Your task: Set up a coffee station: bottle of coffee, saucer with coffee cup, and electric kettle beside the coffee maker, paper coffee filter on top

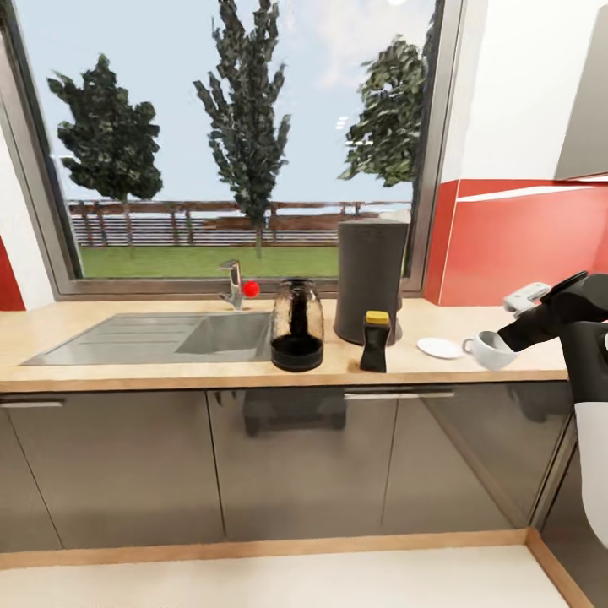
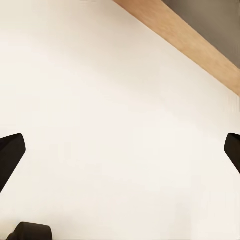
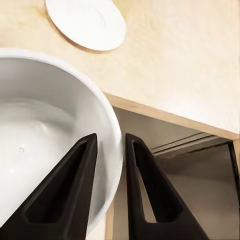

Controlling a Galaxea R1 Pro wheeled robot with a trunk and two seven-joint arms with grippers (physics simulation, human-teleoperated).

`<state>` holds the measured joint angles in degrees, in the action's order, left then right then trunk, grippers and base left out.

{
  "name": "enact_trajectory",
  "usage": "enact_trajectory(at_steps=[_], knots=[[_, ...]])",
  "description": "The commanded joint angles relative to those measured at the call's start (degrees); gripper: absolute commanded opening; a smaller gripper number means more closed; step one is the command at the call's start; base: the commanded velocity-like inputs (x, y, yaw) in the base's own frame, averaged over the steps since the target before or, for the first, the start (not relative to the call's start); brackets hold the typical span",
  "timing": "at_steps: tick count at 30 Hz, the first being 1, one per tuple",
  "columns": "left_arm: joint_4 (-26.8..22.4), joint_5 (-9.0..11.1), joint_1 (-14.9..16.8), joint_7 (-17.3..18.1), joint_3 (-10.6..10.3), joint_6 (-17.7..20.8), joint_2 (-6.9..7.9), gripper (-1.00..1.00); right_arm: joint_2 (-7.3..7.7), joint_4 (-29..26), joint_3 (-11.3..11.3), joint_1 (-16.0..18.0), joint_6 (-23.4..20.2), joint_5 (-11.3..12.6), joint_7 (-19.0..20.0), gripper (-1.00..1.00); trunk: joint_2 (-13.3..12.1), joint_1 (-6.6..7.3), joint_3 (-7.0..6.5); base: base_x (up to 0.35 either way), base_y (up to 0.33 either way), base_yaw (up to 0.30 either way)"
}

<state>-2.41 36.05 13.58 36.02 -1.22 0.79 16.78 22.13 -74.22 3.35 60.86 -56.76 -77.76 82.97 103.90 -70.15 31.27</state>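
Clamped on the rim of the cup (image 3: 45, 145): right tool (image 3: 111, 145), one dark finger (image 3: 65, 195) inside the bowl, the other outside against the wall, jaws narrow with only the white wall between. Seen from the head camera as a black arm reaching in at 3 o'clock, with the cup (image 1: 490, 349) tilted and held over the front edge of the table (image 1: 127, 371), handle toward the saucer. Just beside the cup, at its 10 o'clock, the saucer (image 1: 440, 348), bare and flat on the table, apart from the cup; in the wrist picture, the same saucer (image 3: 87, 22) lying beyond the cup rim on pale wood.

Farther out toward 9 o'clock: bottle (image 1: 376, 341) with yellow cap, upright near the front edge, just in front of the coffee maker (image 1: 370, 279), a tall dark column standing at the back near the window. Next along, the kettle (image 1: 297, 325), dark and glassy, upright between the bottle and the sink (image 1: 152, 336). Behind the sink, a tap (image 1: 234, 285) with a red knob.

Left tool (image 2: 120, 150) spread wide, fingertips (image 2: 11, 155) at opposite edges, holding nothing, pointed at pale floor (image 2: 100, 100) with a wooden plinth (image 2: 185, 40) across one corner.
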Motion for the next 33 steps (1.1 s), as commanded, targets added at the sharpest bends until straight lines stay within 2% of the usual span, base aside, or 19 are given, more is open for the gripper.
enact_trajectory(at_steps=[1, 22, 33], knots=[[0.04, 0.25, 0.05, 0.19, -0.15, 0.08, 0.01, 1.0, 0.01, -0.05, -0.01, 0.05, -0.63, -0.46, 0.65, -1.0, 0.03, 0.0, 0.07, 0.025, 0.0, 0.139], [0.04, 0.25, 0.05, 0.19, -0.19, 0.08, 0.01, 1.0, -0.07, -0.05, -0.09, 0.05, -0.63, -0.47, 0.62, -1.0, 0.03, 0.0, 0.07, 0.161, 0.0, 0.015], [0.04, 0.25, 0.05, 0.19, -0.16, 0.08, 0.01, 1.0, -0.07, 0.11, 0.06, 0.04, -0.63, -0.54, 0.62, -1.0, 0.03, 0.0, 0.07, 0.079, -0.019, 0.0]])
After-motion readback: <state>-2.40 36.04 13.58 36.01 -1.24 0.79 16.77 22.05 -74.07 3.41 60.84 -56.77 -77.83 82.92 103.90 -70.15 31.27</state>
